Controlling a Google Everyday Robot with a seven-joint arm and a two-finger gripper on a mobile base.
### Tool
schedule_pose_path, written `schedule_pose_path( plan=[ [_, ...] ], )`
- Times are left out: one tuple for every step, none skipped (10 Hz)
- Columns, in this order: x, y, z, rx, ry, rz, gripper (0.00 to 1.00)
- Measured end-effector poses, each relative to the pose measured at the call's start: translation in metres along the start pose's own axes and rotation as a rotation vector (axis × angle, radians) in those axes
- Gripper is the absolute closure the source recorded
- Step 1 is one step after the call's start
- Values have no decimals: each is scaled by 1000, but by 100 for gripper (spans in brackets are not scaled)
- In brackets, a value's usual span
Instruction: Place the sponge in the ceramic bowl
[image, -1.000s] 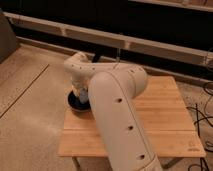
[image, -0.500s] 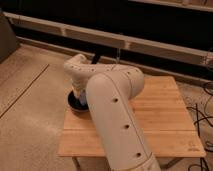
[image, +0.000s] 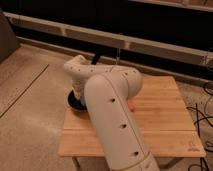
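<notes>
Wooden slatted desk (image: 165, 117) on a speckled floor (image: 30, 105). Dark wall behind, crossed by a pale horizontal rail (image: 150, 41). Black cables (image: 204, 112) lie on the floor off the desk's right edge.

White arm (image: 112, 125) fills the middle of the view. It rises from the bottom edge, bends at a bulky joint above the desk's back edge, then reaches left and turns down at the desk's back-left corner.

Ceramic bowl (image: 73, 104): dark and glossy, at that back-left corner, right at the desk's left edge. Only its left part shows; the rest is behind the arm.

Hand (image: 76, 95): hangs from the turned-down wrist directly over the bowl, low, at about rim level or just inside. Most of it is covered by the arm. Cannot tell whether it is spread, pressed together or pinching anything.

Sponge: cannot be made out anywhere on the visible desk or in the visible part of the bowl. Whether it is in the bowl, cannot tell.

Small orange object (image: 131, 105): a sliver on the desk, just beside the arm's right side, mostly hidden.
</notes>
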Motion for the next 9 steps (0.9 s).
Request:
schedule_pose_path(
  plan=[
    [-1,0,0,0,0,0,20],
    [-2,-1,0,1,1,0,20],
    [-2,-1,0,1,2,0,20],
    [-2,-1,0,1,3,1,20],
    [-3,-2,-1,2,1,1,20],
    [-4,-2,-3,3,-1,1,20],
    [-9,-5,-12,13,-22,-1,20],
    [-15,-7,-22,19,-48,-4,20],
    [-24,-9,-47,24,-105,-7,20]
  ],
)
